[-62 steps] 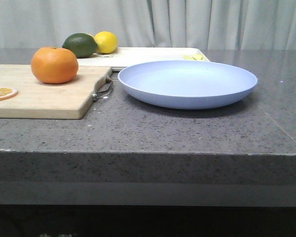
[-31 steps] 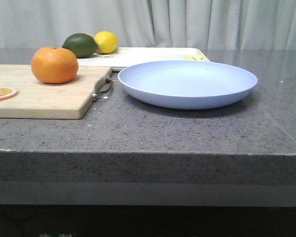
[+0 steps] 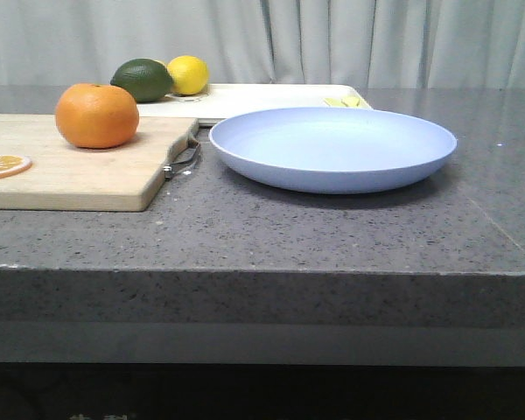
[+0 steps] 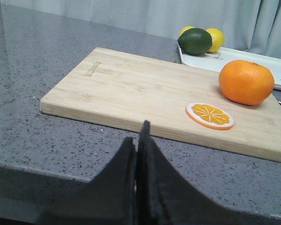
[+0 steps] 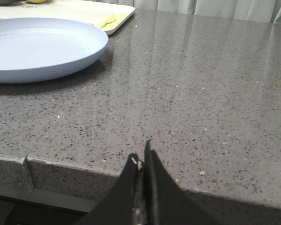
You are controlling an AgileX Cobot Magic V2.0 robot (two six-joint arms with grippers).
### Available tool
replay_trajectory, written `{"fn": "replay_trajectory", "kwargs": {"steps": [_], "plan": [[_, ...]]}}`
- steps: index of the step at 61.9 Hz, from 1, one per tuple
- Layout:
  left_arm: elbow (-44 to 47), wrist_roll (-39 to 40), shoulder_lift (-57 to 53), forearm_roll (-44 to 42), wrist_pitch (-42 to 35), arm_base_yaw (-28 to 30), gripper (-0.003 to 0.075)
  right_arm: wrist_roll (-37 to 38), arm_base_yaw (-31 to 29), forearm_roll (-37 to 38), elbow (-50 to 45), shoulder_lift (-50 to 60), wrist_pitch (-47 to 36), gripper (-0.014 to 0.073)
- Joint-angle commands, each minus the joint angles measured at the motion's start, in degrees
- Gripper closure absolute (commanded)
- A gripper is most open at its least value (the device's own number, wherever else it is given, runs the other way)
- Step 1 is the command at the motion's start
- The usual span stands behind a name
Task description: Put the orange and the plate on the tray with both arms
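The orange point(image 3: 97, 115) sits on a wooden cutting board point(image 3: 87, 166) at the left; it also shows in the left wrist view point(image 4: 246, 82). The lavender-blue plate point(image 3: 332, 147) lies on the grey counter to the right of the board, and shows in the right wrist view point(image 5: 37, 47). The cream tray point(image 3: 271, 94) lies behind both, at the back. My left gripper point(image 4: 137, 133) is shut and empty, low before the counter's front edge, short of the board. My right gripper point(image 5: 141, 154) is shut and empty at the counter's front edge, to the right of the plate. Neither gripper shows in the front view.
A dark green fruit point(image 3: 143, 80) and a yellow lemon point(image 3: 188, 74) rest at the tray's left end. A dried orange slice point(image 3: 2, 164) lies on the board. The board's metal handle point(image 3: 182, 160) points toward the plate. Small yellow pieces point(image 3: 346, 101) lie on the tray's right end.
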State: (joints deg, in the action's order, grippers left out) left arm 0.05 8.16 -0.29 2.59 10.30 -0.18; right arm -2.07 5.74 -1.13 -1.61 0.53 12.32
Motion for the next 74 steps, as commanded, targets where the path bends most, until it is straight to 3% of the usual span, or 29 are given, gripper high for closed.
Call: {"fn": "replay_trajectory", "kwargs": {"steps": [1, 15, 29, 41, 55, 74], "plan": [[0.28, 0.08, -1.05, 0.48, -4.96, -0.03, 0.0738, -0.54, -0.25, -0.23, 0.22, 1.24, -4.41, 0.0666], [0.28, 0.08, -1.05, 0.37, -6.24, -0.03, 0.0738, -0.54, -0.24, -0.23, 0.28, 1.24, -5.80, 0.0666], [-0.36, 0.08, -1.05, -1.24, -14.59, -0.03, 0.0738, -0.54, -0.24, -0.23, 2.85, 1.24, -8.05, 0.0666], [-7.66, 0.08, 0.27, -7.10, -10.30, -0.03, 0.0738, -0.54, -0.30, -0.23, 11.18, -0.76, -4.34, 0.0662], [-20.59, 0.08, 12.36, -7.66, -1.98, -0.03, 0.0737, -0.54, -0.35, -0.23, 24.93, -14.21, -0.47, 0.0655], [-26.21, 0.08, 28.87, -7.79, -6.98, -0.03, 0.0738, -0.54, -0.35, -0.23, 37.03, -34.90, 0.17, 0.0655]]}}
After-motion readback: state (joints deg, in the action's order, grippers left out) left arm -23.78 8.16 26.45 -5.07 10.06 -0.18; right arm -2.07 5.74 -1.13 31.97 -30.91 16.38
